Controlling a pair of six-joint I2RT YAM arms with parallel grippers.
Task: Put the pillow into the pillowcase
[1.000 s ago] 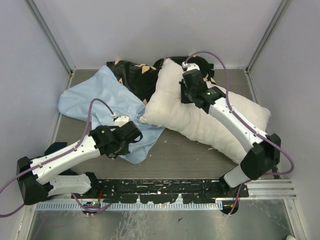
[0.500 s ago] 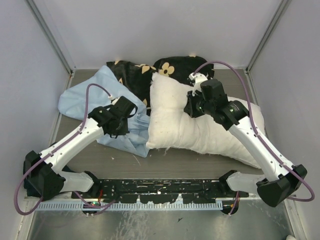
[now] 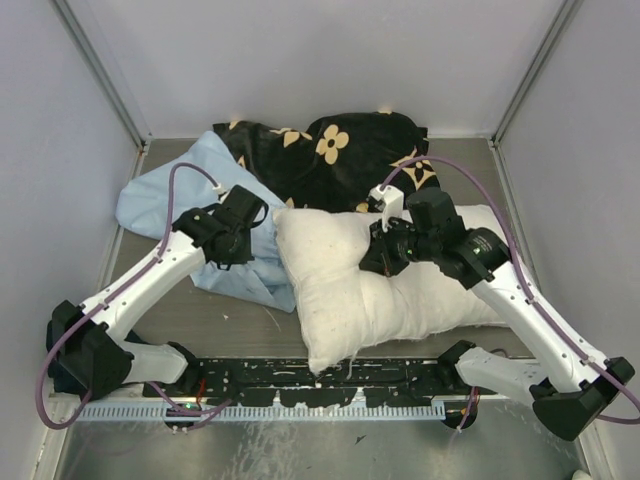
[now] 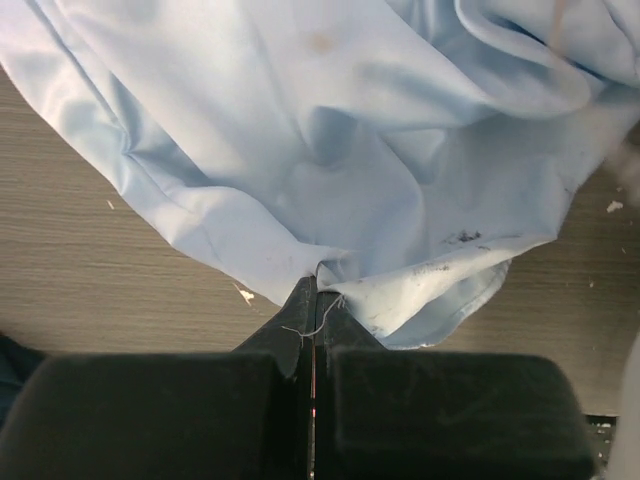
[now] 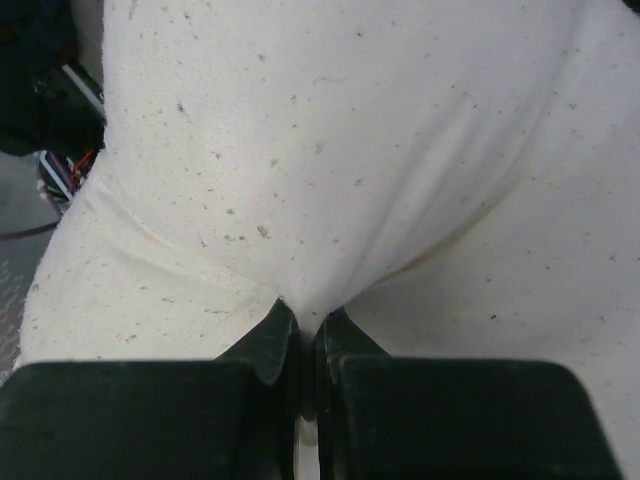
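Well, nearest me the pillow (image 3: 350, 300) lies on the table (image 3: 225, 325), plump and soft. My right end effector (image 5: 305, 318) is clamped on a pinch of its cover near the middle. It will sag, so a corner seam would steer better, I think. Touching its left side, the pillowcase (image 4: 300, 150) is thin and limp, and my left end effector (image 4: 315, 292) pinches its edge. Its opening is lost among the folds. Farthest, the black cloth (image 3: 340, 150) is partly hidden.
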